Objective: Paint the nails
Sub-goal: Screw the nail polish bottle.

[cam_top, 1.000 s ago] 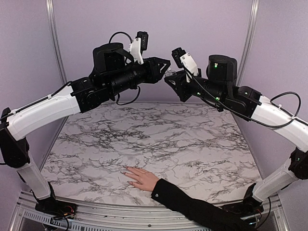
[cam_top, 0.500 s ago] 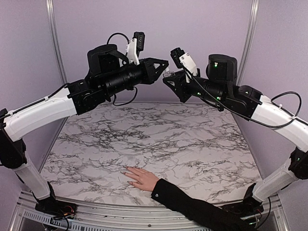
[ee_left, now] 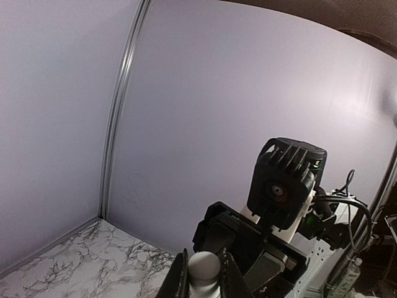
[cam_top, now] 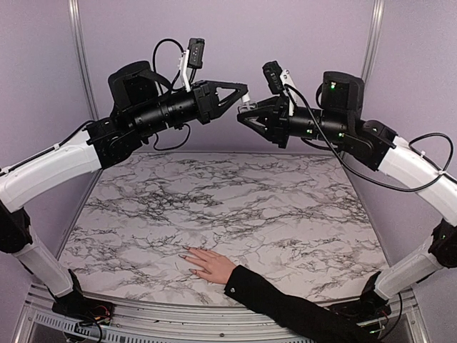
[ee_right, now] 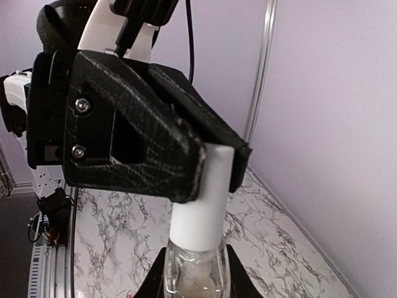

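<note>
A small clear glass polish bottle (ee_right: 192, 270) with a white cap (ee_right: 201, 198) hangs high above the table between both grippers. My left gripper (cam_top: 241, 93) is shut on the cap (ee_left: 204, 273). My right gripper (cam_top: 248, 114) is shut on the glass body, its jaws on both sides of it in the right wrist view (ee_right: 195, 276). The left gripper's black fingers (ee_right: 142, 143) clamp the top of the cap. A pale hand (cam_top: 211, 266) with a black sleeve (cam_top: 285, 307) lies flat at the table's near edge. Its nails (cam_top: 184, 249) are tiny and point left.
The marble table top (cam_top: 235, 200) lies far below the grippers. Purple walls with metal corner posts (cam_top: 80, 64) close in the back and sides. The right arm's wrist camera (ee_left: 282, 183) faces the left wrist view at close range.
Both arms have shifted. The left arm swung up and to the left, and the right wrist levelled out. The grippers stay together on the bottle, slightly higher. The hand has not moved.
</note>
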Tool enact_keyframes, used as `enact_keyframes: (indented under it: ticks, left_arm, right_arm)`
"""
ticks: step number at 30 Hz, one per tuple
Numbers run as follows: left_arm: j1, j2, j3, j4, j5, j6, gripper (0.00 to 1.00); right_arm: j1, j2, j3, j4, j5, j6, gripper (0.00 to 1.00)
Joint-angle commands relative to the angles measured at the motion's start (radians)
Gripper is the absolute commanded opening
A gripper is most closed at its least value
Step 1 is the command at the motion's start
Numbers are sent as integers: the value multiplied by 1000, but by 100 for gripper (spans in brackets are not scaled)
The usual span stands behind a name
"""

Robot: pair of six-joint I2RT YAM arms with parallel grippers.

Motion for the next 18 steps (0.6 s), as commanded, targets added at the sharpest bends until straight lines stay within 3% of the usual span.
enact_keyframes:
  ticks: [1,10,18]
  left_arm:
    - [-2,9,-41,-60,275,42,0]
    - [19,60,-27,-59,590,64,0]
    - [33,80,1,-58,650,50,1]
  right_arm:
    - [-16,-33,61,165,-258,48,0]
    - [-17,-31,40,298,-578,99,0]
    - [-17,-36,38,326,-627,141,0]
